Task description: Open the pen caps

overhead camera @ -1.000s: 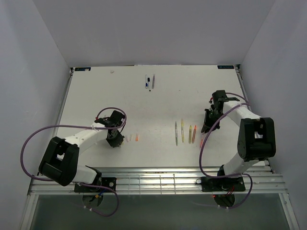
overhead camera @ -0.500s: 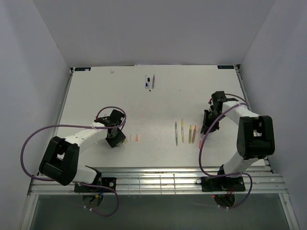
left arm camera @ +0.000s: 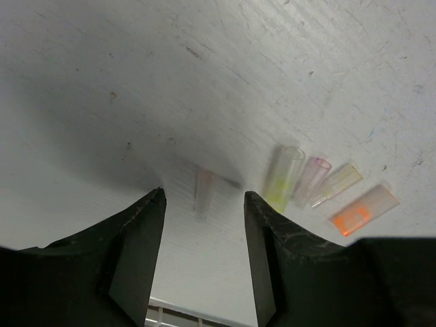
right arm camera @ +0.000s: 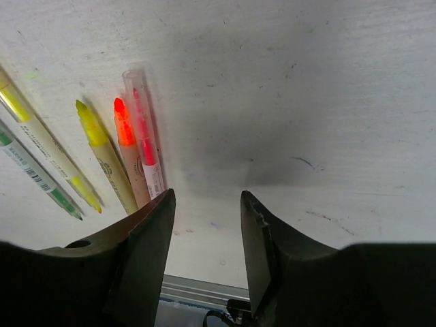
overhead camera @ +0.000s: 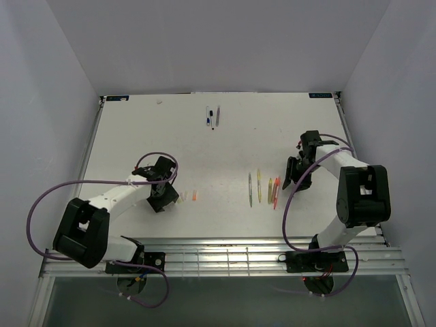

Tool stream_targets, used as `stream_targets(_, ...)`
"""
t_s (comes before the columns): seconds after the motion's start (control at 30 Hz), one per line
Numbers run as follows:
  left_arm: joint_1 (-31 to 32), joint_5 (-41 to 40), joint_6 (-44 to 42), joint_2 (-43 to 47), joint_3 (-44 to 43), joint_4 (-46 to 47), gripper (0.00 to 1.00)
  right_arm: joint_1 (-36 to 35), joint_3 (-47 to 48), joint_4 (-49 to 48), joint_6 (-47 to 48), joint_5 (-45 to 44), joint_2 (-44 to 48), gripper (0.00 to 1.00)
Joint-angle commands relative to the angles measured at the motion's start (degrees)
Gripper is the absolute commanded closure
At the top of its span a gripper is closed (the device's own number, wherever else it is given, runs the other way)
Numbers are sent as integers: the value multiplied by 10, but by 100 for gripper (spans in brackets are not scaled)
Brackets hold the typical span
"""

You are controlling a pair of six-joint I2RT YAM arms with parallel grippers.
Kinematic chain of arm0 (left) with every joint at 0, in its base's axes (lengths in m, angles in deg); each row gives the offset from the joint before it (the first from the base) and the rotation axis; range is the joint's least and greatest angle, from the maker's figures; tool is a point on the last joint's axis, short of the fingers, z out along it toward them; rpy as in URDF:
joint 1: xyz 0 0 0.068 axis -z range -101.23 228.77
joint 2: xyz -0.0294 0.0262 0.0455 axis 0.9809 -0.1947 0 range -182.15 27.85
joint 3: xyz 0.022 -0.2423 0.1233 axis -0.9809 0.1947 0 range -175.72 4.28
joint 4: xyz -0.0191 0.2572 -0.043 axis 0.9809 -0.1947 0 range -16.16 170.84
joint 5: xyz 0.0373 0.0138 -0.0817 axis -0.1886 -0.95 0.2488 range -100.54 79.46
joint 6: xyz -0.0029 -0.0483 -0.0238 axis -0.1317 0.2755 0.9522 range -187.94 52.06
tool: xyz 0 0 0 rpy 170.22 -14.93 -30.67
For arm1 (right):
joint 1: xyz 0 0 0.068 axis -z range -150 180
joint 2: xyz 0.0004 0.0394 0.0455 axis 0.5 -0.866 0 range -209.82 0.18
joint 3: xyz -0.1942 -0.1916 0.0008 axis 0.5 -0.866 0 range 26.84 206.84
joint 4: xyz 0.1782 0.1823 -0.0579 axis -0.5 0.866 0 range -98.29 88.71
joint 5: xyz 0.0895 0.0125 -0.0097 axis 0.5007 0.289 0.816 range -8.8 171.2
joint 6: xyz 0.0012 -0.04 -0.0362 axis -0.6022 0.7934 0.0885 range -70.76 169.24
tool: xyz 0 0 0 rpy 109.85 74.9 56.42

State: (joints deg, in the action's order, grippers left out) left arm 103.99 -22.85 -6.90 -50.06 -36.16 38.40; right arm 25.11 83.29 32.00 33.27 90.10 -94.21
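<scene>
Several pen caps lie in a row on the white table in the left wrist view: a pale pink cap (left arm camera: 204, 194), a yellow cap (left arm camera: 285, 178), a pink cap (left arm camera: 312, 178), a clear cap (left arm camera: 337, 184) and an orange cap (left arm camera: 364, 210). My left gripper (left arm camera: 204, 197) is open and empty, with the pale pink cap lying just beyond its fingertips. In the top view it (overhead camera: 163, 201) sits left of the caps (overhead camera: 189, 196). My right gripper (right arm camera: 208, 195) is open and empty, just right of the uncapped pens: pink (right arm camera: 144, 146), orange (right arm camera: 129, 160), yellow (right arm camera: 102, 153).
Two more uncapped pens (overhead camera: 250, 189) lie left of those, in the same row (overhead camera: 270, 187). Capped pens (overhead camera: 212, 117) lie at the far middle of the table. The metal front rail (overhead camera: 225, 259) runs along the near edge.
My right gripper opened beside the pen row, where a pink-red pen now shows beside the orange one. My left arm moved only slightly.
</scene>
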Motion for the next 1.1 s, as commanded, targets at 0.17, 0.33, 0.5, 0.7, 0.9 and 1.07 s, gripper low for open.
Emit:
stream_targets(0.17,-3,2,26,67,-81,-51,36,-4,52,52,3,-51,82,43)
stream_targets(0.33,0,-22,-13,32,-197,-55,33,-20,91,116,-11,-110,101,21)
stream_targets(0.5,3,-61,-107,-104,-348,-8,31,-44,126,174,-21,-170,86,19)
stream_targets(0.7,3,-90,-246,-289,-592,30,30,-48,119,155,-7,-236,89,12)
stream_targets(0.9,2,-69,-341,-446,-759,95,29,-47,154,139,45,-140,77,1)
stream_targets(1.07,-3,-33,-391,-525,-801,164,30,-47,154,96,38,-56,113,10)
